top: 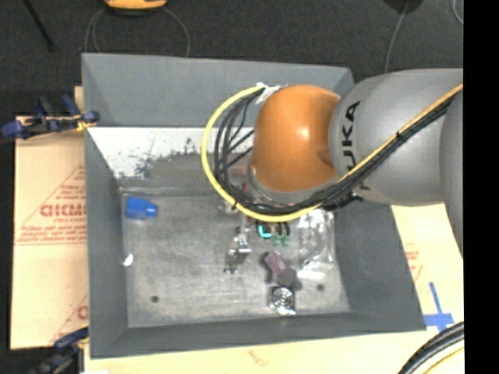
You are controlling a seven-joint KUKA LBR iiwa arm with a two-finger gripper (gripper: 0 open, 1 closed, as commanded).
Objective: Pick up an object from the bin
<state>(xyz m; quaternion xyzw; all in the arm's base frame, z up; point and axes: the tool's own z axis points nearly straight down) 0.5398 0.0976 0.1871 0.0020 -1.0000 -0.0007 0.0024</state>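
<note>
Right of the bin's centre: gripper, openness cannot be told, beside purple piece and clear bag; seemingly approach step, centring needed next.

The grey arm reaches in from the right, its thick last link lying level and its wrist turned to point straight down. A rounded orange cover caps the wrist, and black and yellow cables loop round its left side.

arm grey, KUKA lettering | wrist cover orange dome | cables black, yellow
</note>
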